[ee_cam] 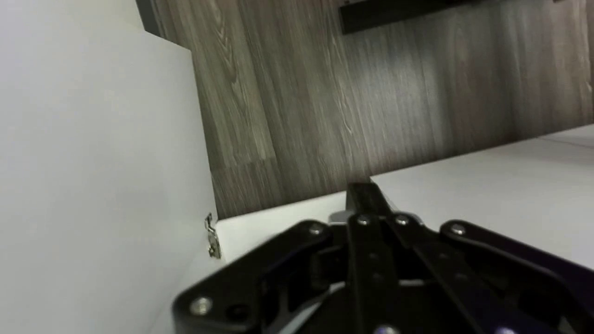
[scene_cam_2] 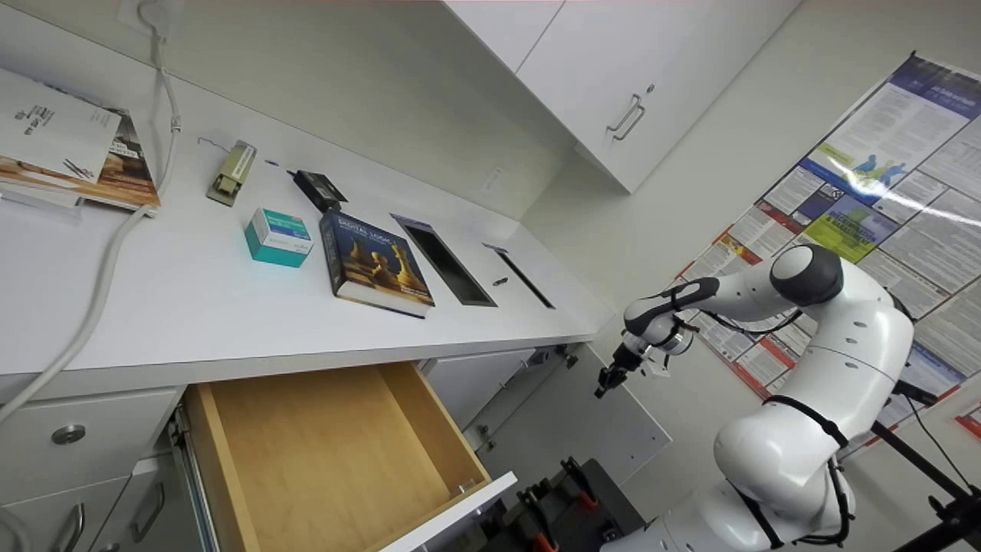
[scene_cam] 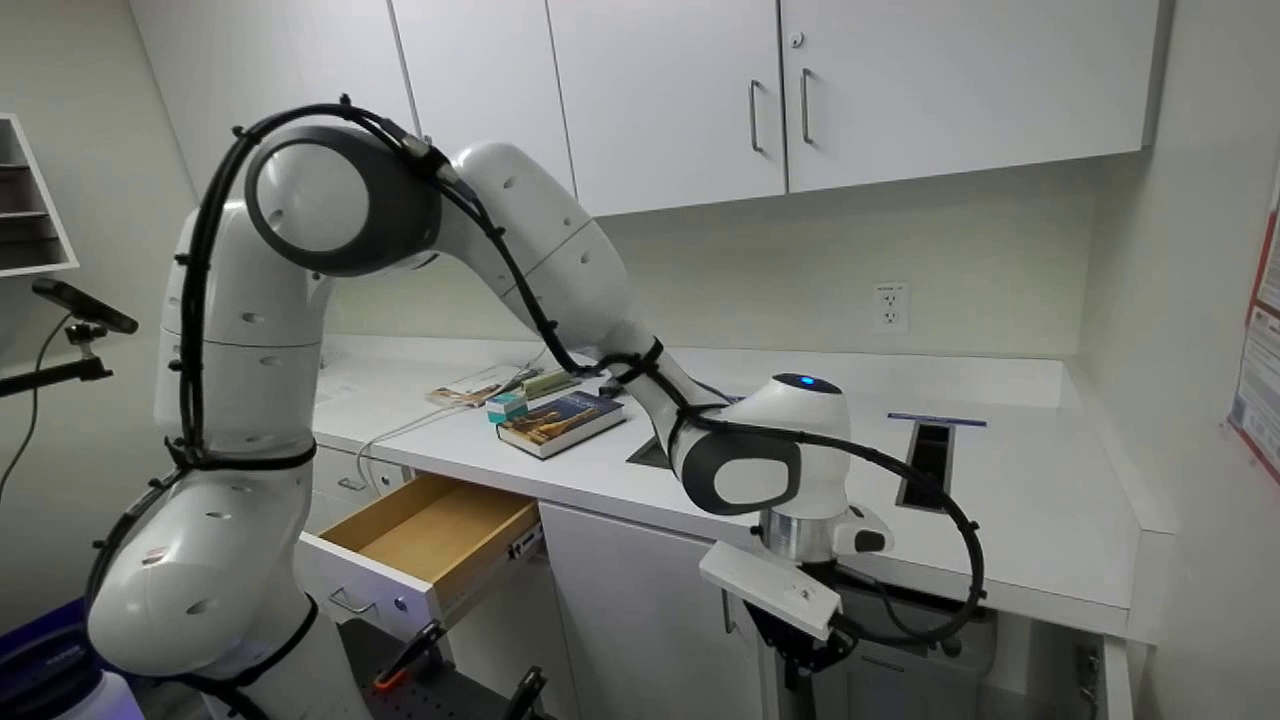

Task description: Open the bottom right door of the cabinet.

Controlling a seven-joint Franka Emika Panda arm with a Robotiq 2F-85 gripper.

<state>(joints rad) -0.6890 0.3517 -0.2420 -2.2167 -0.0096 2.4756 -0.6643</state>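
Bottom right door (ee_cam: 102,139) swung wide open at the right end of the white base cabinet (scene_cam: 640,610). Robotiq gripper (scene_cam_2: 602,389) points down in front of the cabinet, fingers (ee_cam: 362,199) together; contact can't be told. Cabinet's light-wood drawer (scene_cam_2: 329,460) pulled out. "Digital Logic" book (scene_cam_2: 375,264), teal-and-white box (scene_cam_2: 277,239) on cabinet's countertop (scene_cam_2: 184,307).

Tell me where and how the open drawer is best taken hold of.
Probably by the middle of the bar handle, coming from the front of the drawer. The handle runs sideways and stands out from the front panel, so the hand could close on it from above and below. Failing that, the panel's top edge might be pinched from overhead, since the drawer sticks out past the counter.
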